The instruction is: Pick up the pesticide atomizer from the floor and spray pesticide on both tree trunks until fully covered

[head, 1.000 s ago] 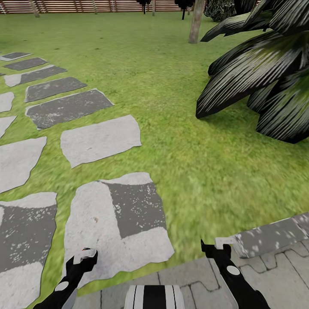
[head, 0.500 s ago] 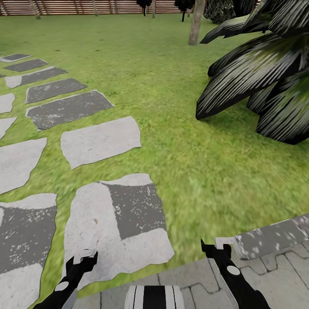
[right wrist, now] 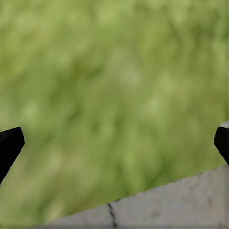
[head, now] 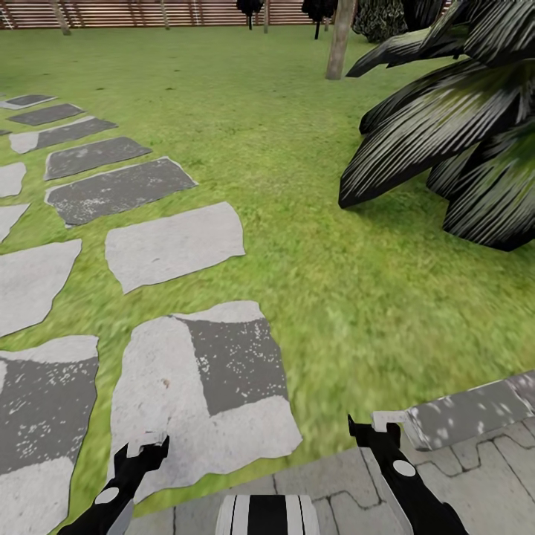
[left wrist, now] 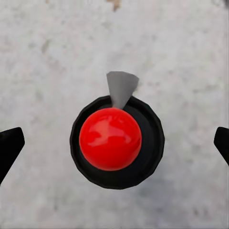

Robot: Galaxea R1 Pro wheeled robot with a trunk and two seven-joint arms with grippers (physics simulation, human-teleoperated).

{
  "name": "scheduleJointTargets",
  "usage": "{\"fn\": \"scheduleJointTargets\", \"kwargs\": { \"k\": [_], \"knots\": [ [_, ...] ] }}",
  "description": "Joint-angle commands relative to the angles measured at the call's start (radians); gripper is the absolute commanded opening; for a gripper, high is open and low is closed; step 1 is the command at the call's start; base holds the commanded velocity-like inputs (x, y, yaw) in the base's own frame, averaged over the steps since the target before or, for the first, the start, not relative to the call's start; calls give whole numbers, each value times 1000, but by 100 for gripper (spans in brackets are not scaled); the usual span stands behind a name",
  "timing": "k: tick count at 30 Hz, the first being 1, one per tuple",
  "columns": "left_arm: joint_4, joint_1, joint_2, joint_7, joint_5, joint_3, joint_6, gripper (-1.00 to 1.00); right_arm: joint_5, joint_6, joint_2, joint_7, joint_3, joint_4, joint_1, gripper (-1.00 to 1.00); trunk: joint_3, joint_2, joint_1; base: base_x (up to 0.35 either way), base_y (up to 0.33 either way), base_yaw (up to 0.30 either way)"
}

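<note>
Pesticide atomizer (left wrist: 117,143): right under the left gripper (left wrist: 114,143), seen from above, standing on a pale stone slab (left wrist: 47,47).
Look: glossy red dome on a black round body, small grey nozzle poking out.
Left gripper: spread wide, fingertips well apart either side, grasping nothing; looks lined up for a descent.
Right gripper (right wrist: 114,143): parted and empty over grass (right wrist: 109,86), beside paving.
Tree trunk (head: 340,37): far across the lawn.
</note>
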Motion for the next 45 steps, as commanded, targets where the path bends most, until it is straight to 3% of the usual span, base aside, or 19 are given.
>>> {"fn": "scheduleJointTargets", "kwargs": {
  "k": [1, 6, 7, 31, 45],
  "knots": [
    [1, 0, 0, -1, 1, 2, -3, 100, 1, -3, 0, -2, 0, 1, 0, 100, 0, 0, 0, 0, 0, 0],
    [1, 0, 0, -1, 3, 2, -4, 100, 1, -3, 0, -2, 0, 1, 0, 100, 0, 0, 0, 0, 0, 0],
    [1, 0, 1, -1, 3, 2, -4, -100, 1, -3, 0, -2, 0, 1, 0, 100, 0, 0, 0, 0, 0, 0],
    [-1, 1, 1, -1, 6, 2, -25, -100, 1, -3, 0, -2, 0, 1, 0, 100, 0, 0, 0, 0, 0, 0],
    [-1, 1, 1, -2, 6, 2, -24, -100, 2, -3, 0, -2, 2, 1, 0, 100, 54, 3, -6, 0, 0, 0]
  ]
}}
